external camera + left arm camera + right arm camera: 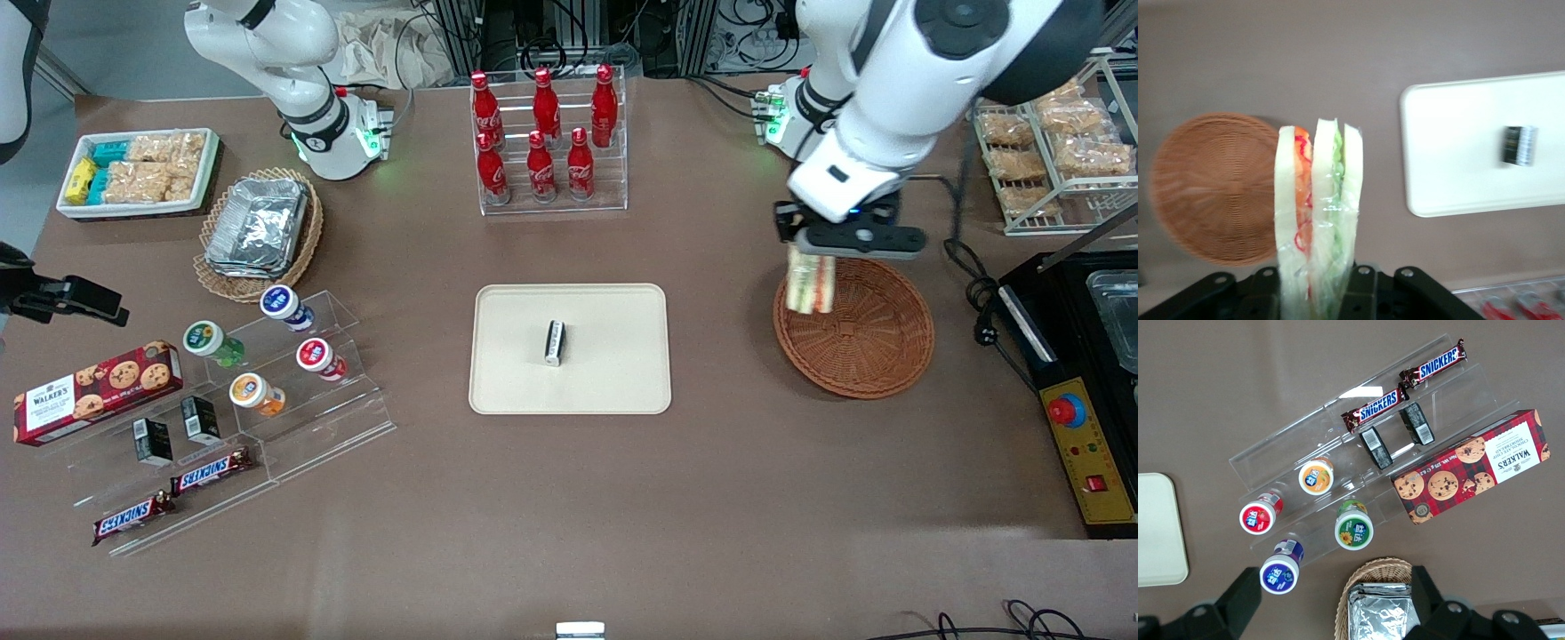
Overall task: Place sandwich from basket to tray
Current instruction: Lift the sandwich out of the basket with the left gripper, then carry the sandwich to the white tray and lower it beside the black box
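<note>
The task is in its middle part, as I judge it: the sandwich point(810, 283) is already out of the basket point(855, 327) and is hanging in the air in the gripper point(809, 255), over the basket's rim that faces the tray point(570, 348), at about 10 o'clock of the basket in the front view. The basket is showing nothing inside it now. What is left is to carry the sandwich over the bare table point(711, 462) to the tray, which is lying toward 9 o'clock from the basket, and to put it down there. A small black-and-white packet point(555, 342) is lying near the centre of the tray, so the sandwich is probably needing a free spot beside it. In the left wrist view the fingers point(1361, 293) are pinching the sandwich point(1318, 213) at its wide end, closed only as far as its thickness is allowing, and the wedge is sticking out from them with its filling layers toward the camera. The wrapping looks soft, so I think the hold may be a little loose.
</note>
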Controlling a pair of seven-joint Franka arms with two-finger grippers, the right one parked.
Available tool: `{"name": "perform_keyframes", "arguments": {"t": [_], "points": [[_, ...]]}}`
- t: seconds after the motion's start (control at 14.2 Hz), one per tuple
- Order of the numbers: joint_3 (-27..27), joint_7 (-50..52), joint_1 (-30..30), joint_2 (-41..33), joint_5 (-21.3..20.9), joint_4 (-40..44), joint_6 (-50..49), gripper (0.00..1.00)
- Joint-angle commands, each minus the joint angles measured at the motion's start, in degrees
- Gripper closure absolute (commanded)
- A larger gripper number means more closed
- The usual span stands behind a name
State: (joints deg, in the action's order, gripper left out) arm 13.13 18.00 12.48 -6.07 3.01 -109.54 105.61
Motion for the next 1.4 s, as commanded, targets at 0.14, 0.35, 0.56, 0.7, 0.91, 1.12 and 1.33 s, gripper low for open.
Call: {"name": "perform_keyframes", "arguments": {"t": [0.14, 0.35, 0.56, 0.7, 0.91, 1.12, 1.33], "points": [[-0.30, 7.19, 7.80, 11.76, 0.34, 2.84, 11.25, 1.00], [-0.38, 13.44, 12.03, 19.93, -5.53, 2.40, 19.96, 1.00], [-0.38, 18.56, 13.80, 26.27, -10.19, 0.04, 29.27, 1.00], [-0.56, 18.65, 13.71, 28.38, -10.74, -2.07, 34.20, 1.00], [-0.74, 19.88, 13.71, 31.19, -10.83, -3.40, 38.86, 1.00], [-0.91, 21.28, 13.62, 33.83, -10.83, -4.19, 42.65, 1.00], [-1.00, 21.73, 13.36, 36.82, -11.09, -4.11, 46.77, 1.00]]}}
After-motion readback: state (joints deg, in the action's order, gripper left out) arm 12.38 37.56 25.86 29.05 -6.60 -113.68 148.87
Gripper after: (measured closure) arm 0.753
